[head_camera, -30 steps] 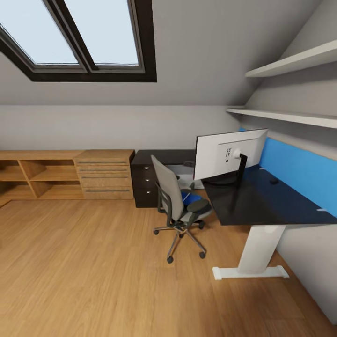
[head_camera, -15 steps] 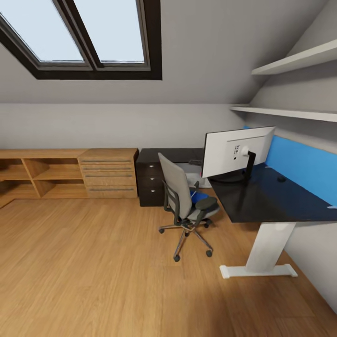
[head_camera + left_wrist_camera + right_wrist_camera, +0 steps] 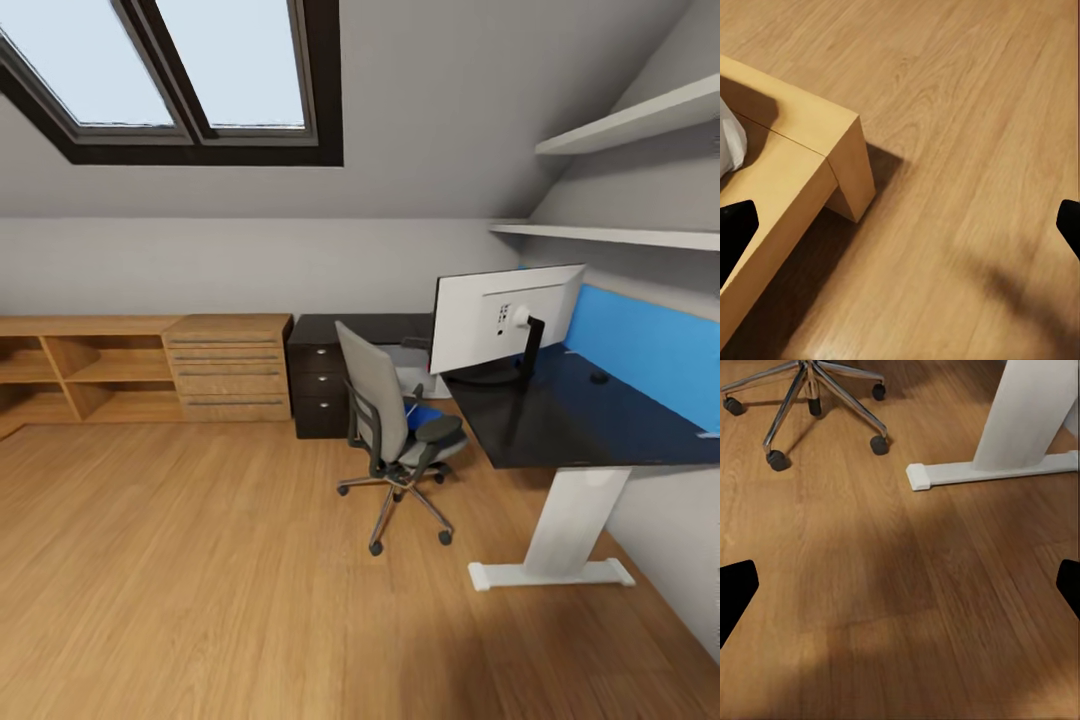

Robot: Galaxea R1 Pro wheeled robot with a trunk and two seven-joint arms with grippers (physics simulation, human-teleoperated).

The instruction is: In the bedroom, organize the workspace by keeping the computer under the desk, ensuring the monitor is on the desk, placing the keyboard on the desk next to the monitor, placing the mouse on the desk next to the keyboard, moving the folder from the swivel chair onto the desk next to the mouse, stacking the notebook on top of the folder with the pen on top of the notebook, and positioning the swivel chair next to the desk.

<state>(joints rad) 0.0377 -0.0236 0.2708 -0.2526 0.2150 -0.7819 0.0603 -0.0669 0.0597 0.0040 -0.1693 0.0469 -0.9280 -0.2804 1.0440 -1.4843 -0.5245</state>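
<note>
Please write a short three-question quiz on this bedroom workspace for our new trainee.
1. True or false: the monitor stands on the desk.
2. What blue item lies on the swivel chair: A) folder, B) cushion, C) towel?
3. In the right wrist view, which white part stands on the floor beside the chair's casters?

Key: 1 true; 2 A; 3 the desk leg.

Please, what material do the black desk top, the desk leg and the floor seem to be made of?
The long black desk top looks like glossy lacquer or laminate: it reflects the blue wall panel. The flat white desk leg looks like painted metal, smooth and even, though that is uncertain. The light brown floor looks like wood planks or wood-look laminate, with visible grain and seams.
</note>
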